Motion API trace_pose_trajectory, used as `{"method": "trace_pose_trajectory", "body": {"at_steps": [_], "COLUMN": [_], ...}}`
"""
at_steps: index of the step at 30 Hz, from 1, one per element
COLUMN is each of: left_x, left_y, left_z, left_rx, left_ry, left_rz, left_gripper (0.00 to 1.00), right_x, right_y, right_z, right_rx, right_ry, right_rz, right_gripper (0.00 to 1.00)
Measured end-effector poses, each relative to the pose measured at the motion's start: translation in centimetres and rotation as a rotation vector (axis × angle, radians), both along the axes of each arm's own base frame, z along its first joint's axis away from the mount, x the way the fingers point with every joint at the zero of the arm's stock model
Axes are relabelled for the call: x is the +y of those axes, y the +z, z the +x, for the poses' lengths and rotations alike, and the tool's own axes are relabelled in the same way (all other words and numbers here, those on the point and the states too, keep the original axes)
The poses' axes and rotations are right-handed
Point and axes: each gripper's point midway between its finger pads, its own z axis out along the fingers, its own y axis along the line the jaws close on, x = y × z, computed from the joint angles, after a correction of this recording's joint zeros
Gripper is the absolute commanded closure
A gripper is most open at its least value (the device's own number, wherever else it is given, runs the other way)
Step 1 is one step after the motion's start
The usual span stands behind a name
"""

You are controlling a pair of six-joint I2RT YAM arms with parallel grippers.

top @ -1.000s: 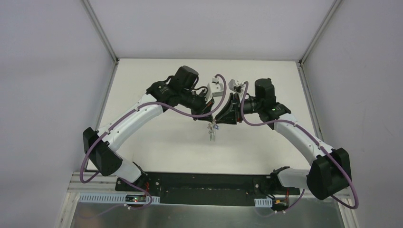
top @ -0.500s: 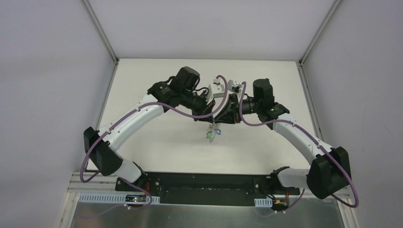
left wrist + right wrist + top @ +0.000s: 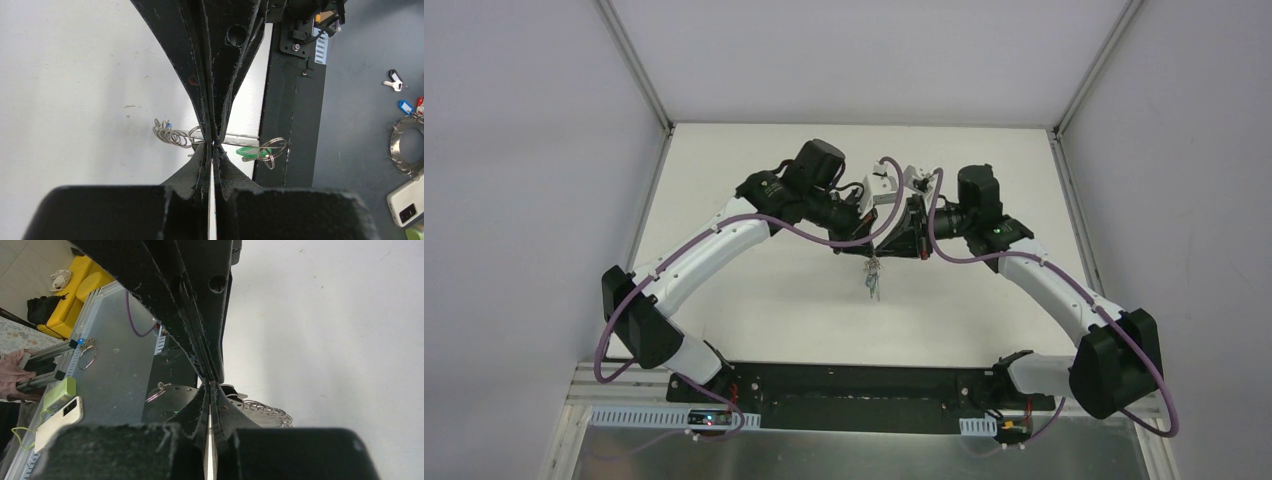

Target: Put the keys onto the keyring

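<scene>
Keyring hanging in the air over the middle of the table, directly under the point where the two grippers meet tip to tip. Left gripper pinched fully together, the keyring's wire crossing its tips. Right gripper also closed tight, tips at the same spot; whether it actually grips the metal cannot be told. Left wrist view: coiled chain of silvery rings on one side of the fingers, green key and split ring on the other side, toward the table's near edge. Metal thin and bright; the green head is flat plastic.
</scene>
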Motion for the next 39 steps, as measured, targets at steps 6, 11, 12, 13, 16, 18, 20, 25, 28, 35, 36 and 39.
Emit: {"method": "trace_pose_trajectory", "body": {"at_steps": [6, 11, 12, 13, 16, 18, 20, 25, 28, 35, 36, 39], "left_x": [-0.4, -0.6, -0.7, -0.8, -1.1, -1.3, -1.3, -1.3, -1.3, -1.2, -1.2, -1.1], "left_y": [0.9, 1.0, 1.0, 1.0, 1.2, 1.3, 1.5, 2.0, 2.0, 2.2, 2.2, 2.3], "left_z": [1.2, 1.5, 1.5, 1.4, 1.4, 1.5, 1.8, 1.8, 1.9, 1.9, 2.0, 2.1], "left_rx": [-0.003, 0.014, 0.019, 0.023, 0.034, 0.043, 0.045, 0.063, 0.072, 0.079, 0.076, 0.072], "left_ry": [0.037, 0.059, 0.061, 0.059, 0.060, 0.064, 0.068, 0.069, 0.074, 0.069, 0.070, 0.073], "left_rz": [-0.059, -0.124, -0.133, -0.145, -0.169, -0.186, -0.199, -0.222, -0.224, -0.232, -0.235, -0.237], "left_gripper": [0.84, 0.74, 0.73, 0.73, 0.78, 0.85, 0.91, 0.91, 0.93, 0.82, 0.81, 0.80], "right_x": [-0.5, -0.8, -0.8, -0.8, -0.9, -1.0, -1.0, -1.1, -1.2, -1.2, -1.2, -1.2], "right_y": [1.0, 2.0, 2.2, 2.4, 2.8, 3.0, 3.3, 3.7, 3.7, 3.6, 3.6, 3.4], "right_z": [1.2, 2.1, 2.1, 2.2, 2.2, 2.3, 2.3, 2.5, 2.5, 2.5, 2.4, 2.3], "right_rx": [0.038, 0.074, 0.081, 0.085, 0.095, 0.102, 0.104, 0.090, 0.087, 0.089, 0.092, 0.099], "right_ry": [-0.049, -0.087, -0.089, -0.091, -0.095, -0.099, -0.101, -0.104, -0.106, -0.102, -0.100, -0.094], "right_rz": [0.036, 0.090, 0.100, 0.108, 0.130, 0.141, 0.148, 0.162, 0.166, 0.167, 0.165, 0.162], "right_gripper": [1.00, 1.00, 1.00, 1.00, 1.00, 1.00, 1.00, 1.00, 1.00, 1.00, 1.00, 1.00]}}
